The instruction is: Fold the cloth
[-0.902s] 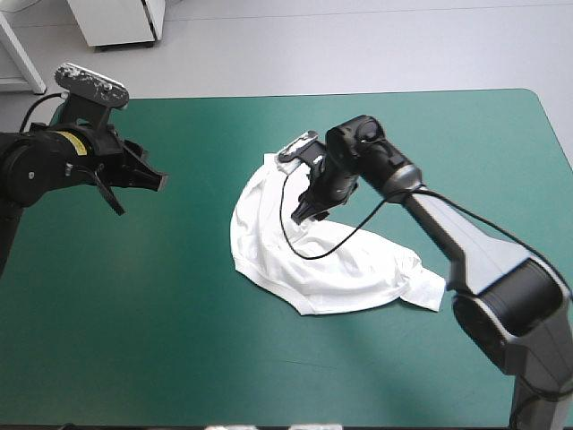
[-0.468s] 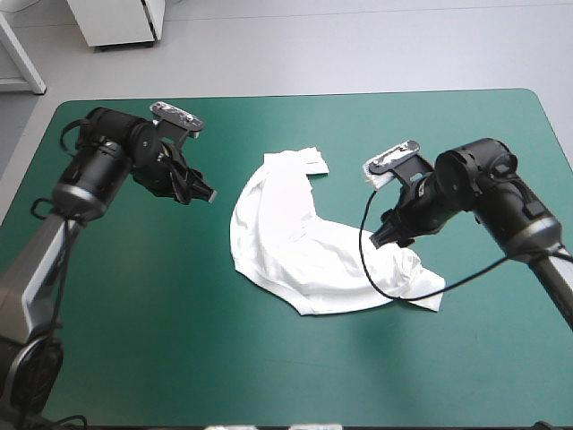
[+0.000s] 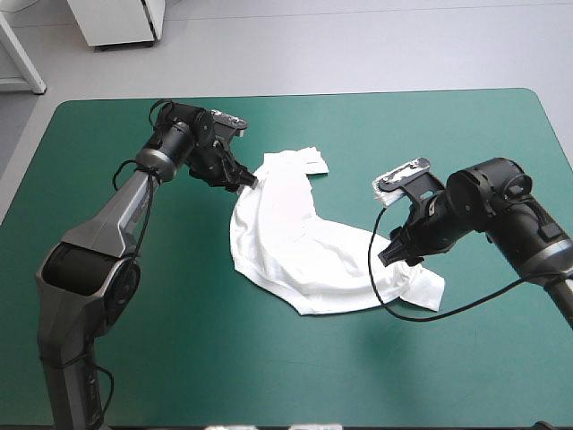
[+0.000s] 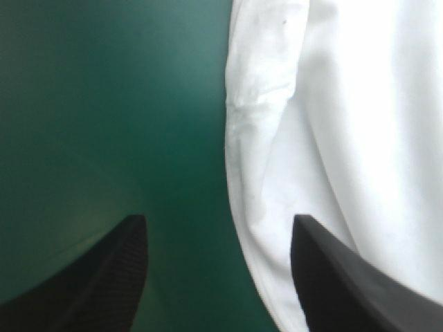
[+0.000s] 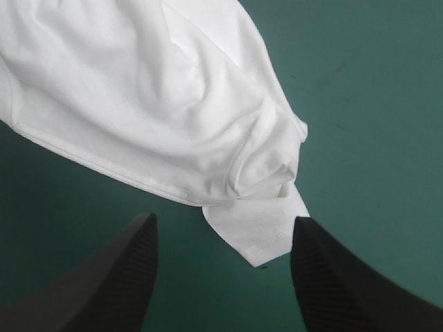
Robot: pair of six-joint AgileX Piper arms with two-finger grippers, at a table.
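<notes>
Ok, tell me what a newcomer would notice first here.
A crumpled white short-sleeved fabric T-shirt lies curved mid-table on the teal-green cover. The left black-finned pincer hangs open at the shirt's far left edge, one finger over cloth, one over cover. The right pincer is open by the near right corner, a small hemmed flap just ahead between its fingers.

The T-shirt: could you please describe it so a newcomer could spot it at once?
On the teal-green table, look near the middle, between the left end effector and the right end effector. The T-shirt lies there in a curved, crumpled heap, the only white cloth on it.
</notes>
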